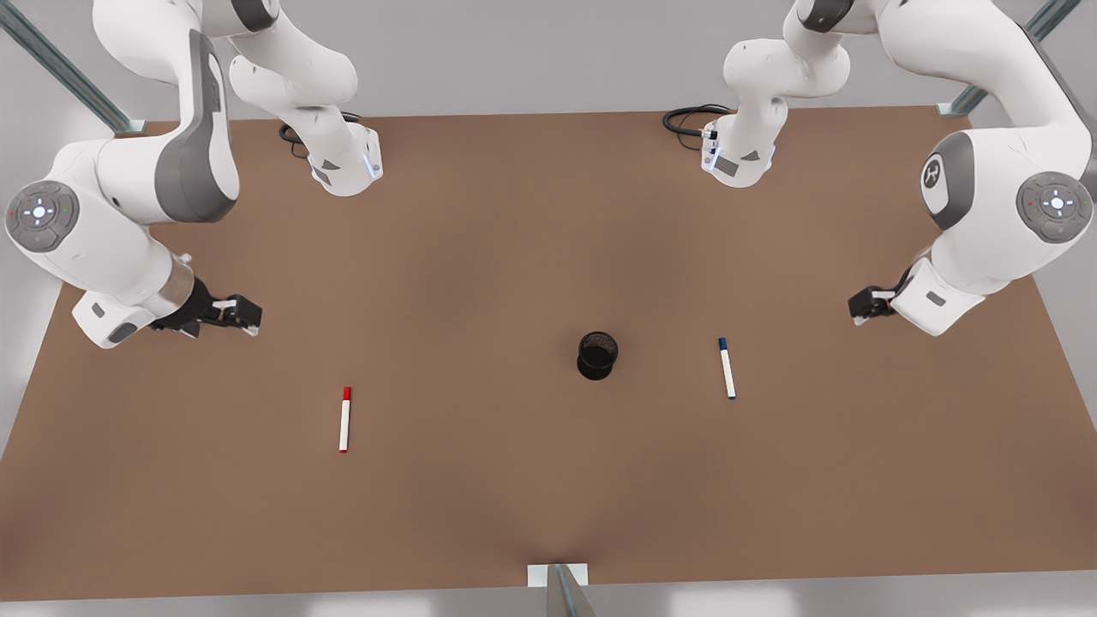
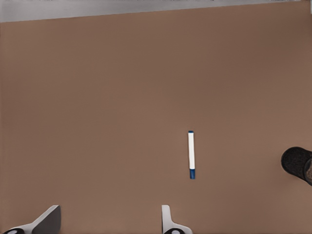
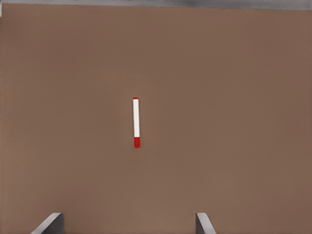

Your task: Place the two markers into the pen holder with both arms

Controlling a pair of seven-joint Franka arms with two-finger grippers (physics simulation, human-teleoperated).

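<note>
A red-capped marker (image 1: 344, 419) (image 3: 136, 122) lies flat on the brown table toward the front view's left. Toward the front view's right lies a blue-capped marker (image 1: 727, 368) (image 2: 191, 154). Between them stands the black pen holder (image 1: 597, 354) (image 2: 297, 163), upright, closer to the blue marker. My left gripper (image 1: 861, 306) (image 2: 109, 220) hovers open, back and to the front view's right of the blue marker. On the front view's left, my right gripper (image 1: 244, 315) (image 3: 127, 222) hangs open, behind and left of the red marker. Neither gripper holds anything.
The brown table (image 1: 514, 257) spans the scene. Both arm bases (image 1: 347, 167) (image 1: 737, 158) with black cables stand at its back edge. A metal strut (image 1: 561, 590) juts up at the middle of the front edge.
</note>
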